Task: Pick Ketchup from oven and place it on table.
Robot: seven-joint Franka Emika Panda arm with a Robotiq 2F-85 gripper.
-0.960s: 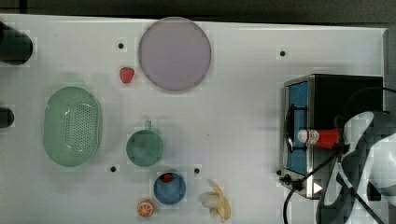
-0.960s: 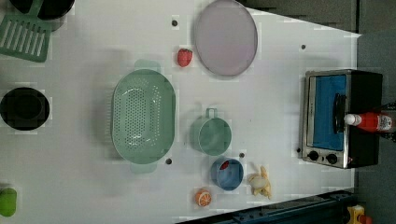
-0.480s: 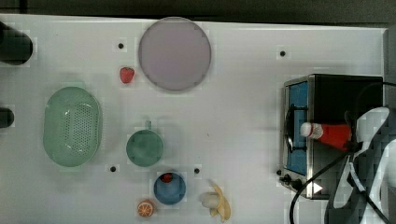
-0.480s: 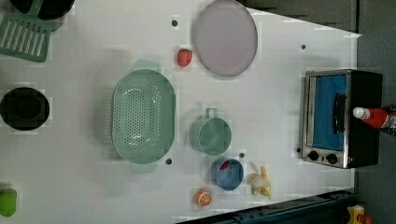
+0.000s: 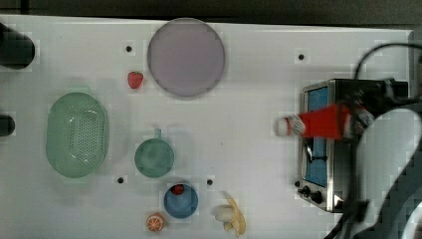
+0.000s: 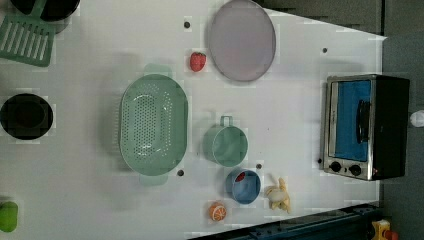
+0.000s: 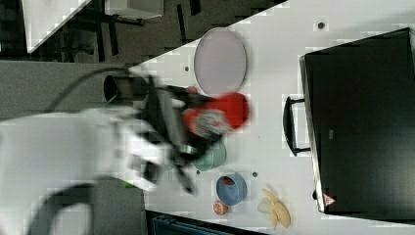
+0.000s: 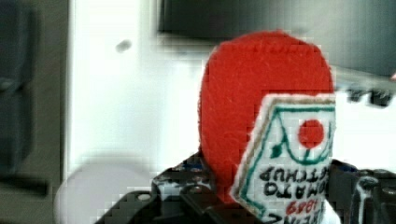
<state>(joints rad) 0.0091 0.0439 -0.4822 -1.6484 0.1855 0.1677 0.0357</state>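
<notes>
ketchup point(image 5: 323, 122) clamped in my gripper point(image 5: 359, 120), lifted off the oven point(image 5: 326, 144).
jaws are closed on its base; it lies level, white cap past the oven's front over the table point(image 5: 249, 89) toward the top view's left. i see a cup point(image 5: 154, 157) and plate point(image 5: 185, 57) well apart.

Bare table point(image 5: 259, 74) lies in front of the oven point(image 5: 318, 144), between its door and the green cup point(image 5: 154, 158). The plate point(image 5: 186, 57) bounds it on the top view's upper side, the blue bowl point(image 5: 181, 200) and what seems a banana point(image 5: 232, 216) below.
</notes>
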